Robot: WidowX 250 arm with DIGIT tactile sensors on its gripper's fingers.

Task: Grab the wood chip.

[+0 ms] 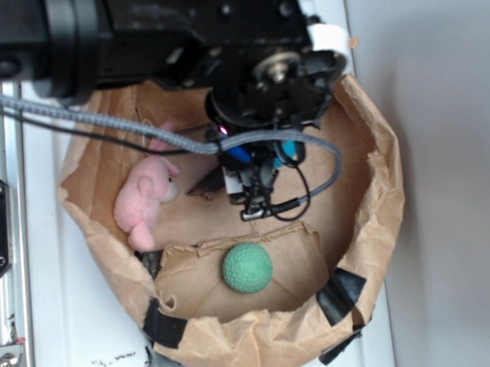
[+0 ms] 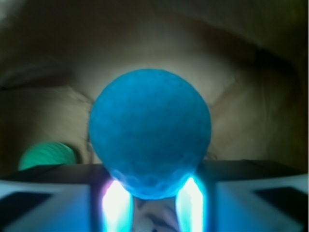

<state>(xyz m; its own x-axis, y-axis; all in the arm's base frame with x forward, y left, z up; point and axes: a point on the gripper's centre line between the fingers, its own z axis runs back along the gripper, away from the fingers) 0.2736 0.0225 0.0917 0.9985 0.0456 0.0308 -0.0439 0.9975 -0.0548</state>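
The wood chip [image 1: 206, 185] is a dark brown sliver on the bag floor, just right of the pink plush toy. Only its left end shows; the rest is hidden under my gripper's body. It does not show in the wrist view. My gripper [image 1: 264, 163] hangs over the middle of the paper bag. In the wrist view a blue ball [image 2: 150, 133] fills the space between my fingers [image 2: 116, 207], and my gripper [image 2: 153, 193] looks closed on its lower part. In the exterior view bits of the blue ball [image 1: 238, 155] peek out beside the gripper.
A pink plush toy [image 1: 146, 197] lies at the bag's left. A green ball [image 1: 248, 267] rests on a torn paper flap [image 1: 300, 258] at the front and shows in the wrist view [image 2: 46, 154]. The crumpled bag wall [image 1: 385, 170] rings everything. Cables [image 1: 130, 127] hang across the left.
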